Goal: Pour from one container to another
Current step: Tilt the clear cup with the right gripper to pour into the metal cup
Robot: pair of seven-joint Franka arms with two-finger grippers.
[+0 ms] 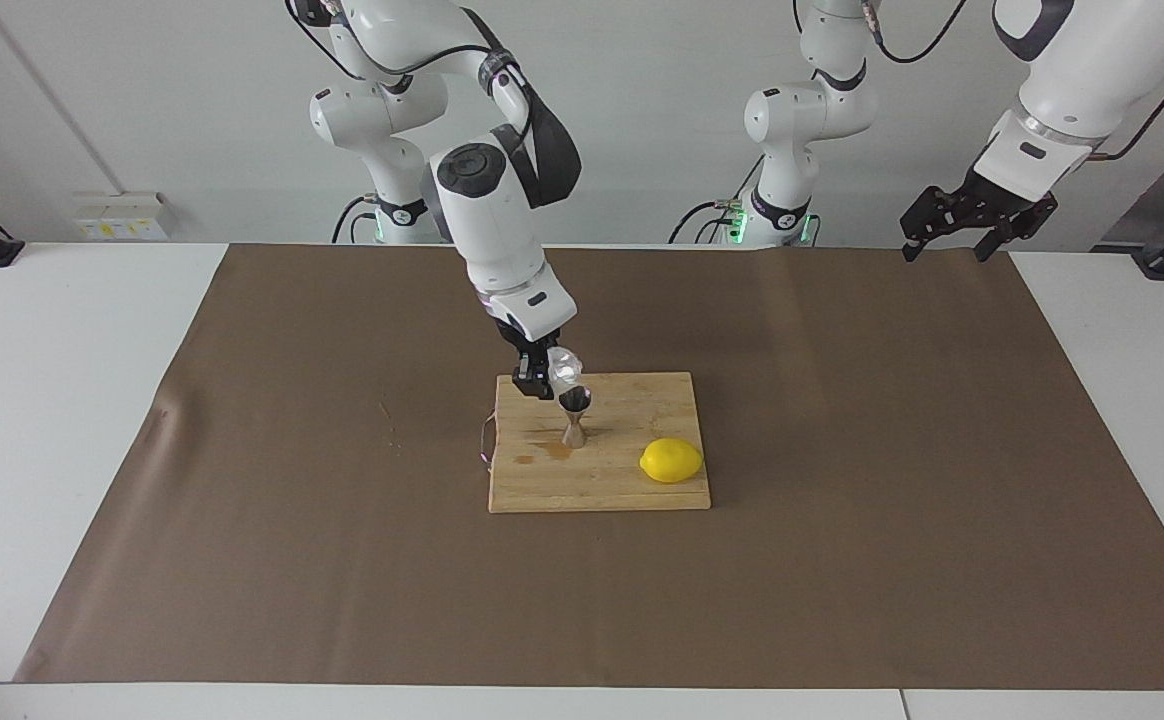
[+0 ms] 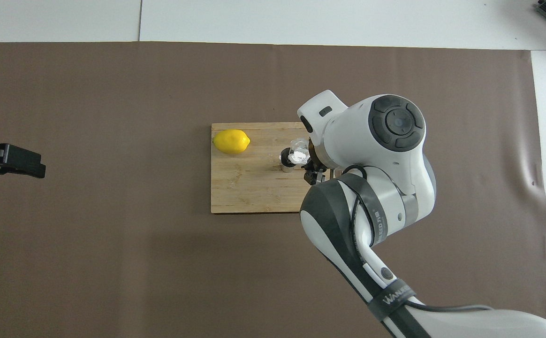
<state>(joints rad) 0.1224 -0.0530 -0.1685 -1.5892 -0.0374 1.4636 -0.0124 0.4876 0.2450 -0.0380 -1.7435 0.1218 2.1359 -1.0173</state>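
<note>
The glass cup [image 1: 564, 369] is gripped in the right gripper [image 1: 548, 376], whose fingers are half open against its sides, and it is held tipped over the open mouth of the steel jigger [image 1: 574, 415]. In the facing view the cup's lip is seen just above the jigger's rim; whether the two touch cannot be told. From overhead the cup [image 2: 297, 151] is seen overlapping the jigger [image 2: 286, 161] on the side toward the right arm's end of the table, with much of the gripper [image 2: 308, 165] hidden under the arm's white wrist.

The jigger is stood upright on the wooden cutting board [image 1: 602, 480], near the middle of the board and closer to its edge nearest the robots. A lemon [image 1: 671, 460] is laid on the same board, near the corner toward the left arm's end and farther from the robots. A darker stain [image 1: 552, 451] is visible on the wood beside the jigger's foot. The board is set on a brown mat [image 1: 842, 560] spread over the white table [image 1: 32, 400].

The left gripper [image 1: 954, 240] is held up over the mat's corner by the left arm's base, fingers spread wide, nothing in them; that arm is parked.
</note>
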